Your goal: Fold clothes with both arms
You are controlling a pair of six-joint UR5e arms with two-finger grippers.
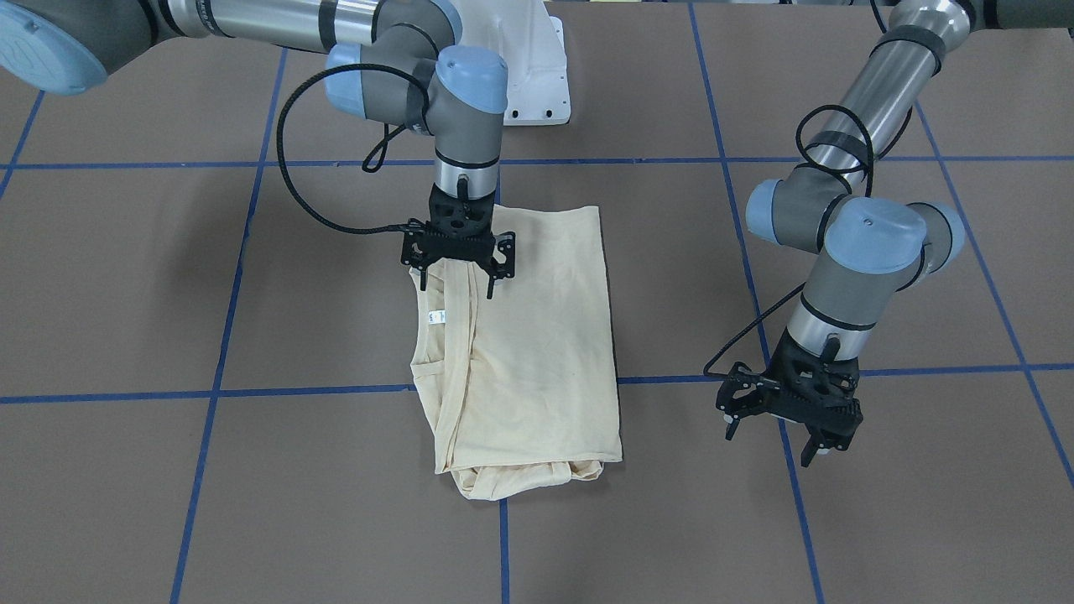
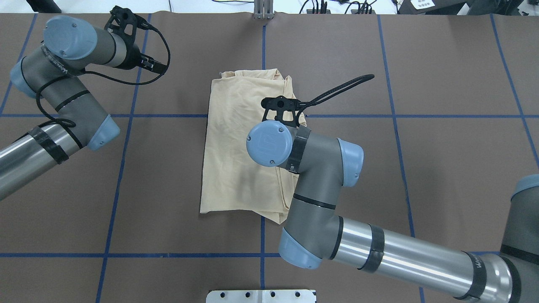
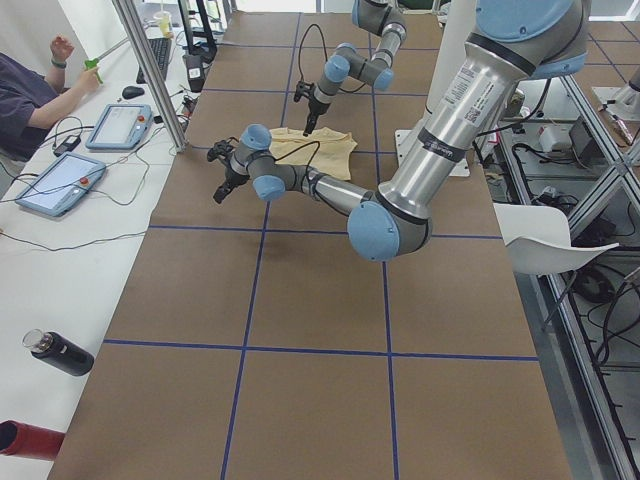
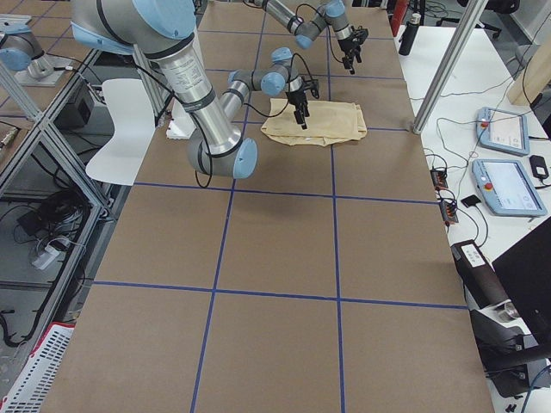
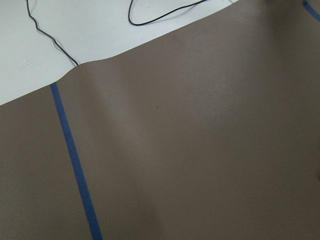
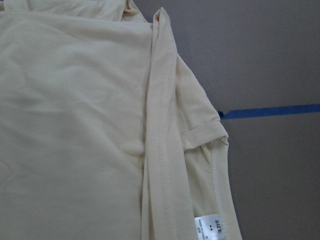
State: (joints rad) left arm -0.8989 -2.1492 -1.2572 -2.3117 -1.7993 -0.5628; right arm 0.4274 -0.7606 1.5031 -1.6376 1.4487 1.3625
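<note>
Mid-fold, we judge: our black two-finger right claw (image 1: 457,289) hangs spread just over the pale cream-yellow thin-fabric T-shirt (image 1: 545,335). Our left claw (image 1: 769,449) is spread, empty, well aside. Next, we pinch the edge beneath.

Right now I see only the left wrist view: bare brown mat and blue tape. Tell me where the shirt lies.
Observer: The T-shirt lies folded at the middle of the table, apart from the left end effector, which hangs beside it.
Operator: Report the right end effector.
Observer: The right end effector stands open over the shirt's collar-side edge, near the white neck label.
Operator: Say which side faces up.
Observer: Plain cream fabric; no print shows.
</note>
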